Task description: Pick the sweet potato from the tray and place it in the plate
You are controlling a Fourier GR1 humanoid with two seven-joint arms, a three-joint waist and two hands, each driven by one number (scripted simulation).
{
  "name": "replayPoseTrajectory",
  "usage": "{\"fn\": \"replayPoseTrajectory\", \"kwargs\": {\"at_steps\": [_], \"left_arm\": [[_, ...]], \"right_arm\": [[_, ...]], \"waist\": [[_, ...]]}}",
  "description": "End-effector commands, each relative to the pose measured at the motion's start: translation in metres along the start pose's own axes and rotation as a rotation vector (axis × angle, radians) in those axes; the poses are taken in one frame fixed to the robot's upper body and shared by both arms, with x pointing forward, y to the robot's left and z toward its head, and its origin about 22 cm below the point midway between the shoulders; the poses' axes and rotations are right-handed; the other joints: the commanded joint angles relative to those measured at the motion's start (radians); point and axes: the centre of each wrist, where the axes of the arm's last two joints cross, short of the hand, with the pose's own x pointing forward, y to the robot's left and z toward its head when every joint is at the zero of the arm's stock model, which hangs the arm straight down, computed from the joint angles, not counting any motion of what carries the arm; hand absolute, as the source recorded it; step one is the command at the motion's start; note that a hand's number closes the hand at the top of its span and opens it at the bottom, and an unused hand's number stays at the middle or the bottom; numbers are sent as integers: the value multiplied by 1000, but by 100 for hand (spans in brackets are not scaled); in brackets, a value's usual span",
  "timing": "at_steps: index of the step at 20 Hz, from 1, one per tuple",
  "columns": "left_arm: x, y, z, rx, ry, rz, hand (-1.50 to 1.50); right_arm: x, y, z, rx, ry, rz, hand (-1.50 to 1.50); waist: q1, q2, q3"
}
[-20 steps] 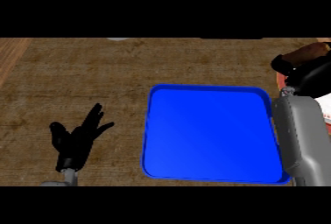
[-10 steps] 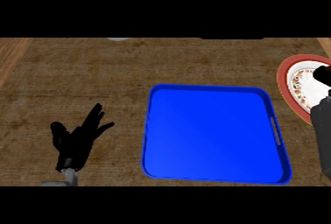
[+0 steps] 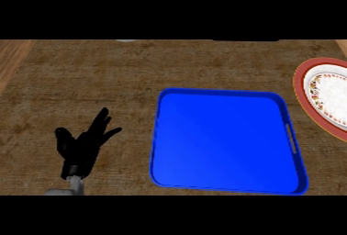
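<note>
Tray: the blue tray [image 3: 227, 142] is lying on the brown counter [image 3: 81, 82], its floor showing bare.
Plate: the red-rimmed white plate [image 3: 325, 94] is sitting at the right edge, just beside the tray's far right corner, partly cut off.
Sweet potato: not showing anywhere.
Left hand: the left hand [image 3: 81, 144] is resting left of the tray, fingers spread wide, holding nothing.
Right hand: out of view.
</note>
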Motion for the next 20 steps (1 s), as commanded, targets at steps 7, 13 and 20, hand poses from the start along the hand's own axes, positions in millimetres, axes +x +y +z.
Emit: {"fn": "replayPoseTrajectory", "kwargs": {"at_steps": [7, 13, 20], "left_arm": [[0, -11, -1, -14, 56, -6, 0], [-13, -13, 8, 13, 51, -7, 0], [-13, -2, -4, 22, 54, -3, 0]], "right_arm": [[-29, -6, -27, 193, -20, -138, -150], [-43, -7, -20, 57, -65, -341, -150], [-78, -16, -35, 85, 11, -539, -150]], "waist": [[3, 10, 1], [-3, 5, -1], [-23, -2, -6]]}}
